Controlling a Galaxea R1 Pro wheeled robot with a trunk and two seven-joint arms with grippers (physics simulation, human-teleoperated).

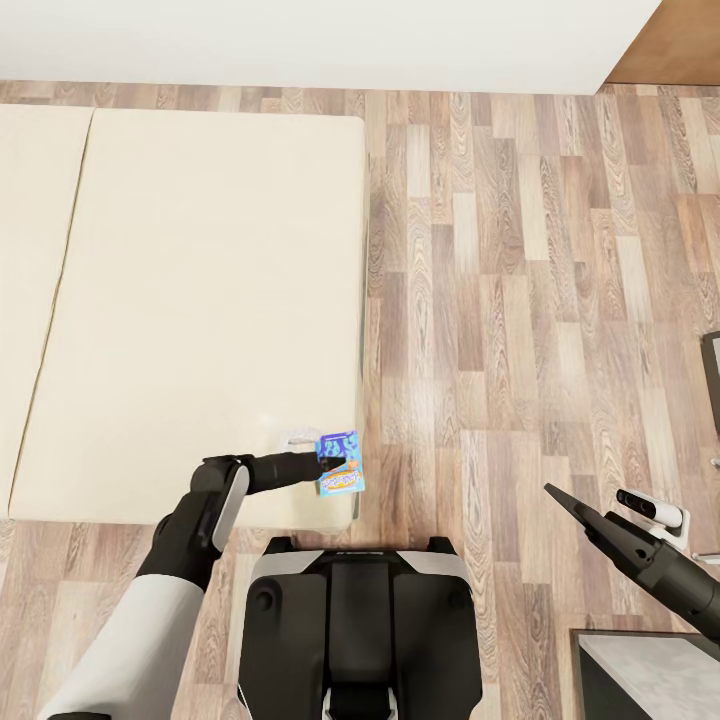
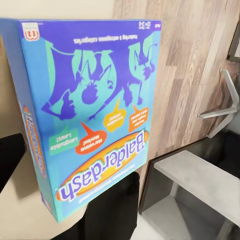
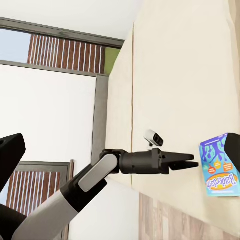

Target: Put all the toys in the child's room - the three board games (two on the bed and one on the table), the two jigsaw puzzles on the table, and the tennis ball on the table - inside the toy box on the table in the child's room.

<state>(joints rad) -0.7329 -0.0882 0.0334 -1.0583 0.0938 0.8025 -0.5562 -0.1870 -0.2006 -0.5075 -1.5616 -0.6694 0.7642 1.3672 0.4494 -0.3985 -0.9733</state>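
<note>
At the near corner of the bed [image 1: 200, 300], by its floor-side edge: one board game [image 1: 340, 463], a blue box printed "Balderdash", lying flat with its printed face toward the head camera. Left gripper [image 1: 322, 466] reaches it from the mattress side; its dark fingers [image 2: 112, 210] bracket the box low down in the left wrist view, but the jaws read as apart, not clamped on the board game. Risk: the box, if gripped off-centre, may pivot or slip in transit, dropping to the wooden floor [image 1: 520, 300], where recovery would be awkward. Risk: the box rests on the mattress near its corner, so a low swing could knock it off the bed. Right gripper [image 1: 565, 500] hangs over the floor well apart from the box, carrying nothing, jaws apart. Risk: a dark cabinet [image 1: 640, 670] sits close under the right arm and could be struck if the base turns.
</note>
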